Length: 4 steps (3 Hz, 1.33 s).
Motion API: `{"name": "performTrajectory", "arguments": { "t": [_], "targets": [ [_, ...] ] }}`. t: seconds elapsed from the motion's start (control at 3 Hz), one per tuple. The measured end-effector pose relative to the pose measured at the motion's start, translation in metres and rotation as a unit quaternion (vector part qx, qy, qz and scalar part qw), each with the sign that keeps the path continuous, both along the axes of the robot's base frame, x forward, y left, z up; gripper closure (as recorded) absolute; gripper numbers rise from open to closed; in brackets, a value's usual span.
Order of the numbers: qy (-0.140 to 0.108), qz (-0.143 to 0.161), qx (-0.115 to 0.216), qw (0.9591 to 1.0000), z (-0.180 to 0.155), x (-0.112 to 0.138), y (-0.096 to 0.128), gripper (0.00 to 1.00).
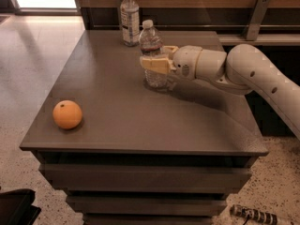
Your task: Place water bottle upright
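The water bottle [150, 39] is a small clear ribbed bottle with a white cap and a reddish band near its neck. It stands upright on the dark table [117, 111], toward the back middle, with its base on the surface. My gripper [153, 56] reaches in from the right and is shut around the bottle's middle. One tan finger [154, 63] crosses the front of the bottle and the other sits behind it. The white arm [243, 71] stretches off to the right.
A taller bottle with a white-blue label [129, 18] stands at the table's back edge, just left of the water bottle. An orange [67, 114] lies near the front left corner. A wooden wall and a ledge run behind the table.
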<state>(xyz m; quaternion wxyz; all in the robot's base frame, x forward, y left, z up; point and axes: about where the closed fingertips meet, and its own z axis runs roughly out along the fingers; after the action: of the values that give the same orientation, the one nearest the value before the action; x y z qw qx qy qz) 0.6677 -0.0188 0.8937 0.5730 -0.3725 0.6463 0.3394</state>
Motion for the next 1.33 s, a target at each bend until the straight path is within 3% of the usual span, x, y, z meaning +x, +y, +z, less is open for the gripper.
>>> {"name": "performTrajectory", "arguments": {
  "t": [0.33,1.0,1.33],
  "targets": [
    [0.000,0.000,0.000,1.0000,0.000,0.000,0.000,1.00],
    [-0.050,0.023,0.013,0.9984,0.052,0.005,0.021,1.00],
    [-0.062,0.025,0.013,0.9977,0.063,0.004,0.024,1.00]
  ]
}}
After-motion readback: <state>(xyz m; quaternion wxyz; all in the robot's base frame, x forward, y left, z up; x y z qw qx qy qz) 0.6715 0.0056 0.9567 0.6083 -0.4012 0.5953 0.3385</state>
